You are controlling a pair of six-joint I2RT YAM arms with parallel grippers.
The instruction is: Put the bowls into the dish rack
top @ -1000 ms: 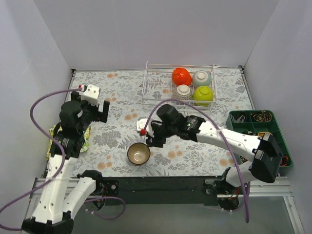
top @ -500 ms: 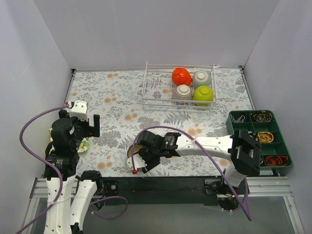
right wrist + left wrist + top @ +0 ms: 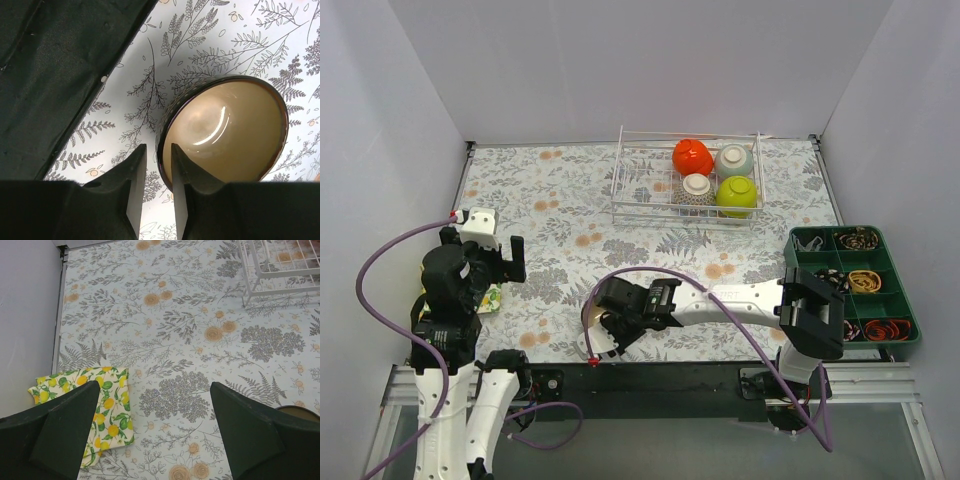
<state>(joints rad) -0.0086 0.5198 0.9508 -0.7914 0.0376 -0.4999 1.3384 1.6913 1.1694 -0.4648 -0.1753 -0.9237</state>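
A dark brown bowl (image 3: 225, 130) with a tan inside sits upright on the floral table near the front edge; in the top view my right gripper (image 3: 605, 328) covers most of it. My right gripper (image 3: 158, 147) straddles its left rim, one finger inside and one outside. The jaws are narrow, with a sliver of table still showing beside the outer finger. The dish rack (image 3: 632, 190) at the back holds an orange-red bowl (image 3: 691, 157), a pale blue-green bowl (image 3: 734, 160), a grey-and-white patterned bowl (image 3: 696, 188) and a lime-green bowl (image 3: 736, 195). My left gripper (image 3: 155, 387) hangs open and empty at the left.
A dark green compartmented tray (image 3: 802, 262) of small items stands at the right edge. A lemon-print cloth (image 3: 85, 405) lies at the table's left edge beside my left gripper. The rack's near left corner (image 3: 250, 287) shows in the left wrist view. Grey walls enclose three sides.
My right arm swung down from mid-table onto the brown bowl, and its jaws narrowed around the rim. My left arm drew back toward the near left, then held still.
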